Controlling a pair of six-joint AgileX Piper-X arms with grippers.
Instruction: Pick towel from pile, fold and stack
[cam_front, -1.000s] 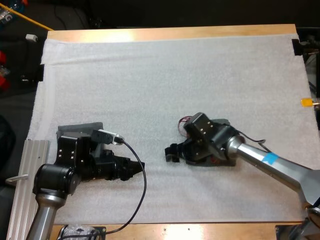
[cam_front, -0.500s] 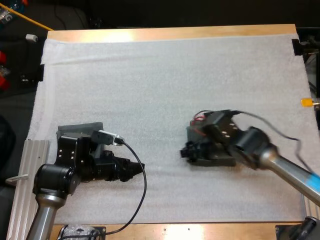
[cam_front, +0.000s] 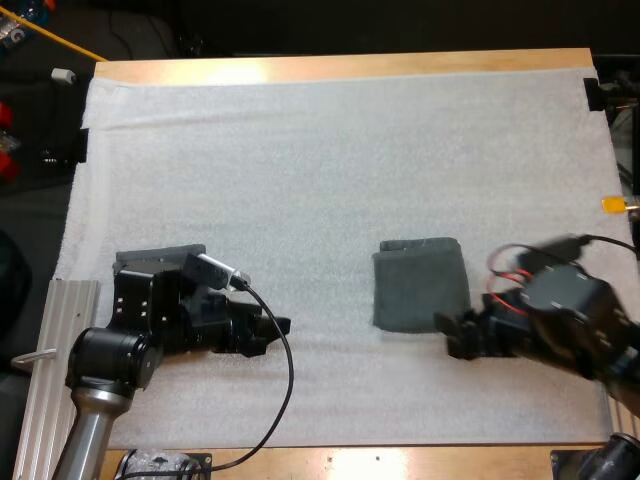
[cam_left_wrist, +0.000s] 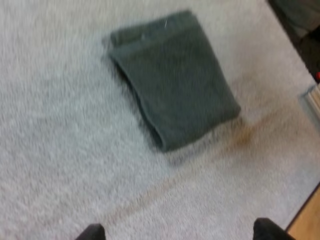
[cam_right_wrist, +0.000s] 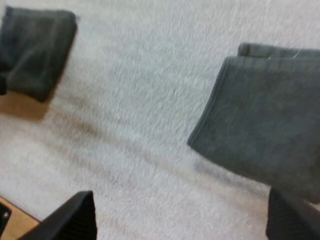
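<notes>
A folded dark grey-green towel (cam_front: 420, 283) lies flat on the white mat, right of centre. Just off its lower right corner is my right gripper (cam_front: 455, 335), open and holding nothing. The right wrist view has that towel (cam_right_wrist: 265, 135) close ahead of the open right gripper (cam_right_wrist: 182, 220), and a second dark towel (cam_right_wrist: 35, 50) farther off. That second towel (cam_front: 150, 262) lies at the mat's left side, partly under my left arm. My left gripper (cam_front: 272, 325) is open over bare mat and points toward the folded towel (cam_left_wrist: 175, 80); its fingertips (cam_left_wrist: 92, 232) stand wide apart.
A ribbed metal rail (cam_front: 50, 350) lies along the table's left edge beside my left arm. The wooden table edge (cam_front: 340, 68) borders the mat (cam_front: 300, 160) at the far side.
My right arm has pulled back to the right, off the folded towel, which now lies uncovered. My left gripper's fingers have spread apart; the left arm has barely moved.
</notes>
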